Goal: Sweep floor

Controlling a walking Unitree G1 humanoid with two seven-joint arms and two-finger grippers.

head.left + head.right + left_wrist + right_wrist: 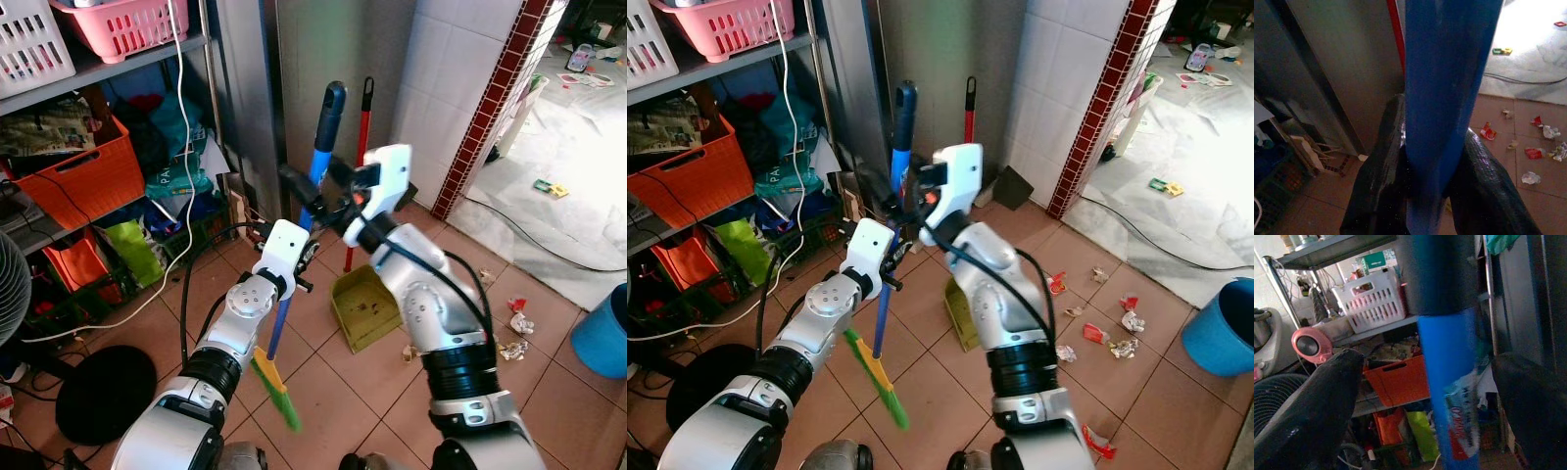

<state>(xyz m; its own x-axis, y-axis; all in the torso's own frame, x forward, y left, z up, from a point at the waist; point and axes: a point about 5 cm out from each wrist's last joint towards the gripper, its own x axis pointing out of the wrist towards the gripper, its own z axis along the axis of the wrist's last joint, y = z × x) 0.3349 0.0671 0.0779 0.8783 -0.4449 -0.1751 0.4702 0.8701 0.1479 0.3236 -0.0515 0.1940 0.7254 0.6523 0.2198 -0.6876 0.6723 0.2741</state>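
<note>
Sweeping proper not begun, judging by the floor; only the tool fetched so far.

Blue-handled broom with a black top grip and green-and-yellow bristle head [277, 377] held upright at centre, head seemingly just off the terracotta tile floor [333, 411], handle running up toward twelve o'clock. Left gripper [1437, 196] clenched on the blue shaft partway up, black fingers [1381, 176] pressed to both sides of it. Right gripper [313, 186] higher on the same shaft, just below the black grip; fingers [1308, 396] spread wide to either side of the handle, apart from it, so released, not yet gripping.

Olive-yellow plastic dustpan [365, 308] lying on the tiles at about two o'clock from the broom head, apparently untouched. Red-handled stick [361, 147] propped against the grey metal panel at twelve.

Still to do, nearly everything: crumpled red and white paper scraps [1112, 338] scattered at three o'clock, between the dustpan and the blue plastic bucket [602, 338]. Likely next: closing the right fingers on the handle, turning toward three, lowering the bristles.
</note>
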